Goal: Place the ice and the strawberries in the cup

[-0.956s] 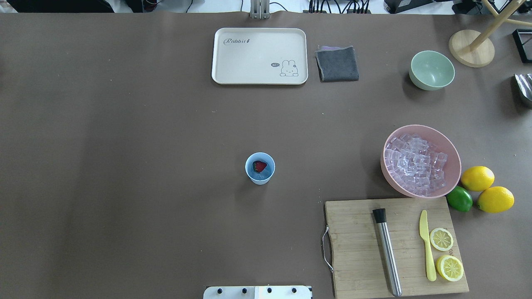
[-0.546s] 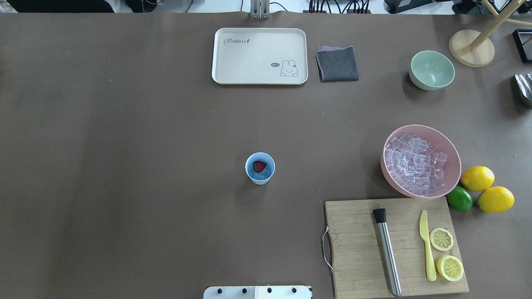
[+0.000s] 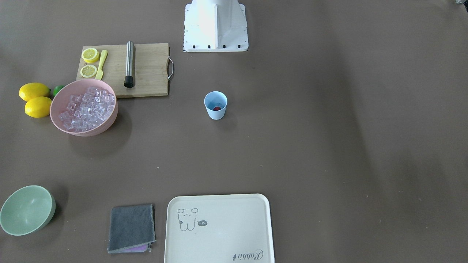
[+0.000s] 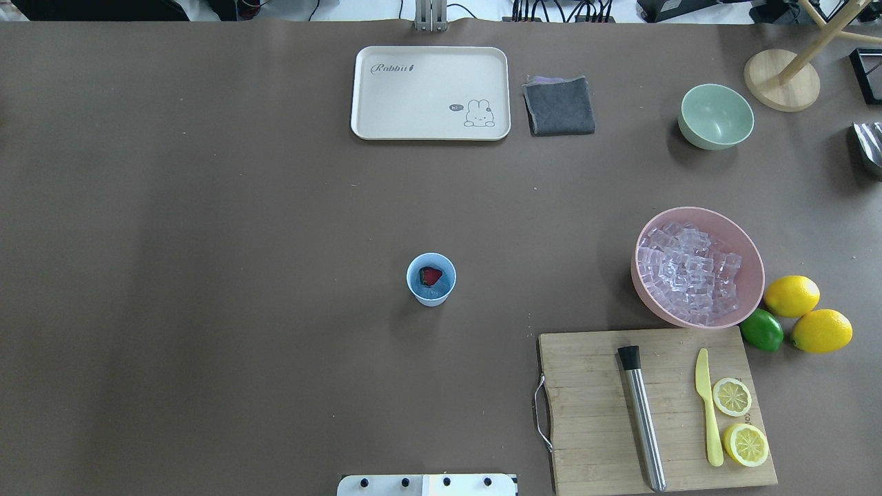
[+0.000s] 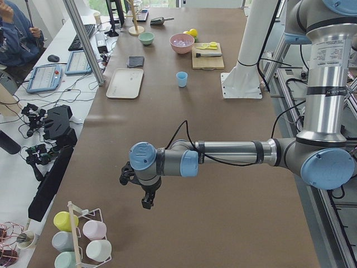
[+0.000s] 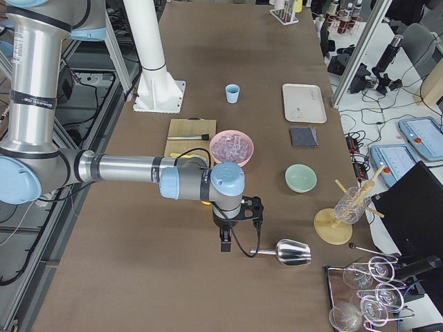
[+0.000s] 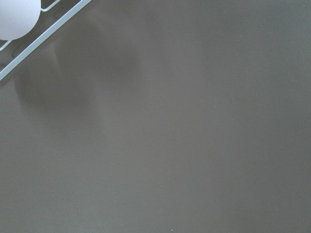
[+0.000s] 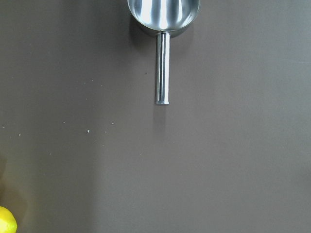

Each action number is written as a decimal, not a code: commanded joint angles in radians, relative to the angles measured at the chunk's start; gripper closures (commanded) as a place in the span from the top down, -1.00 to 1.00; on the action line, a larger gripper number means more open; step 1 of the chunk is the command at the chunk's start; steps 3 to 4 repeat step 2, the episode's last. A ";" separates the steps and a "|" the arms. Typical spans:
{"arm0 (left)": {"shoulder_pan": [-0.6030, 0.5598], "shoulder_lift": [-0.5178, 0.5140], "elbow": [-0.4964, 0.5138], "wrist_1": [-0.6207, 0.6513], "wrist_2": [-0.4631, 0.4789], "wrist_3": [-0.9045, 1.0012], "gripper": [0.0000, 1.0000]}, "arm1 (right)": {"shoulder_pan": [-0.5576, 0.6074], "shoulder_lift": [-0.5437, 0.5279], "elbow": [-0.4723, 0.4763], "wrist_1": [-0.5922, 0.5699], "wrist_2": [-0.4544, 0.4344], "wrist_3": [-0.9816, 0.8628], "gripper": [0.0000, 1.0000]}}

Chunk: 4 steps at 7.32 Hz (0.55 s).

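Strawberry [image 4: 431, 275] in cup [image 4: 432, 299], mid-desk. Ice [image 4: 689, 272] heaped in pink bowl [image 4: 750, 286] toward the right edge. Left gripper [image 5: 147, 202] and right gripper [image 6: 225, 245]: can't tell jaw state.

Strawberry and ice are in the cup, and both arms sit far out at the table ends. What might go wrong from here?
1. The cup, holding the strawberry and some ice, stands free mid-table; an arm sweeping back through could tip it.
2. The right gripper hangs beside the metal scoop; lowering may knock it.
3. The left gripper is near the rack of cups; a wide swing might clip it.
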 commanded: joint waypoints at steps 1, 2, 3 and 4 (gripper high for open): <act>-0.001 0.000 -0.002 -0.003 0.000 0.002 0.95 | 0.000 0.000 0.001 -0.001 0.000 0.000 1.00; -0.001 0.001 -0.001 -0.003 -0.002 0.002 0.95 | 0.000 0.000 0.001 0.001 0.000 -0.001 1.00; -0.001 0.001 -0.001 -0.003 -0.002 0.002 0.95 | 0.000 0.000 0.001 0.001 0.000 -0.001 1.00; -0.001 0.001 -0.001 -0.003 -0.002 0.002 0.95 | 0.000 0.000 0.001 0.001 0.000 -0.001 1.00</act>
